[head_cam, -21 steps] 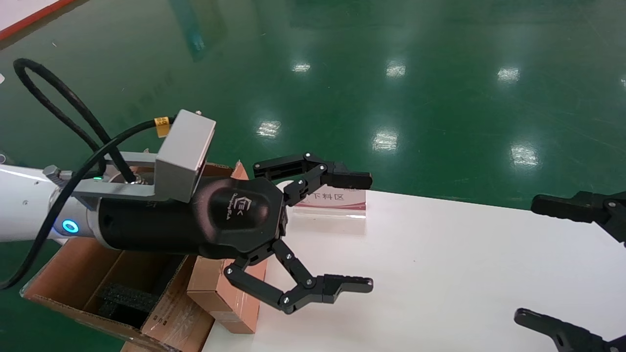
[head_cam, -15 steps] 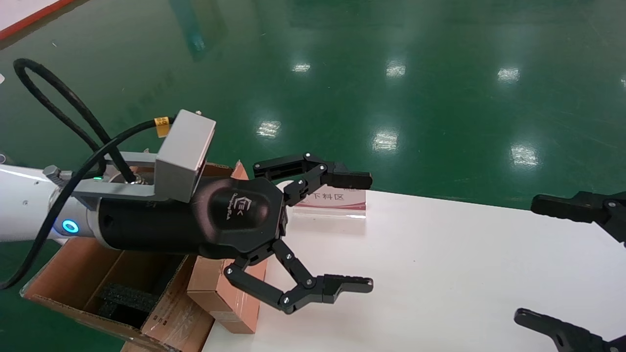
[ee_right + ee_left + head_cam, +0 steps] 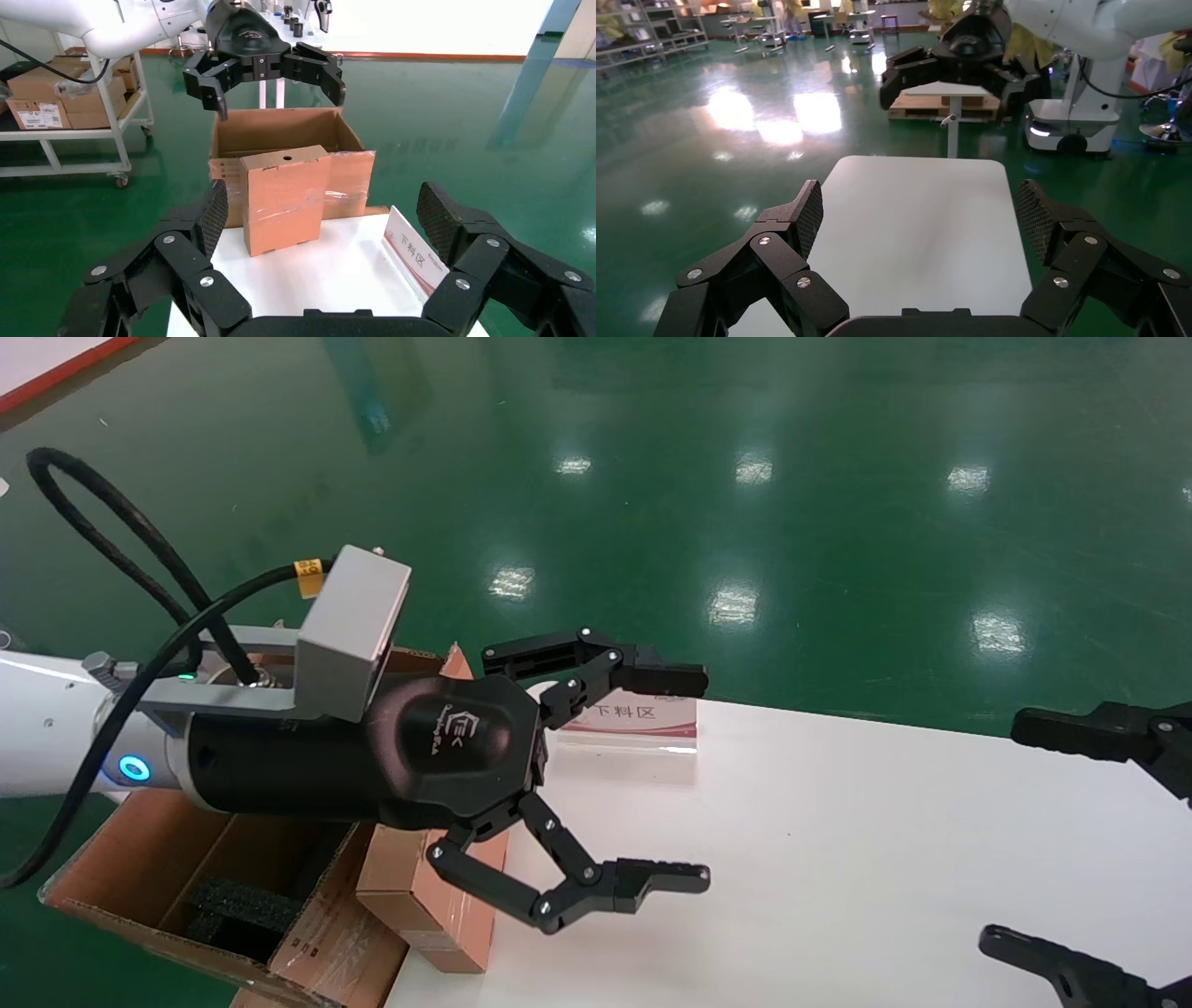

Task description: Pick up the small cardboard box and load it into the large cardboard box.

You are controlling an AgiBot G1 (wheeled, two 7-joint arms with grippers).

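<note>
A glossy green floor surrounds the white surface. At the surface's left end the small box stands on the surface, touching the taped side of the large box, which holds black foam. The left end effector hovers above them, spread wide and empty. The right end effector is at the right end, also wide and empty. A sign stands at the far edge.

The left gripper hangs over a white table, its fingers spread wide. Far across the table, the right gripper is also spread.
</note>
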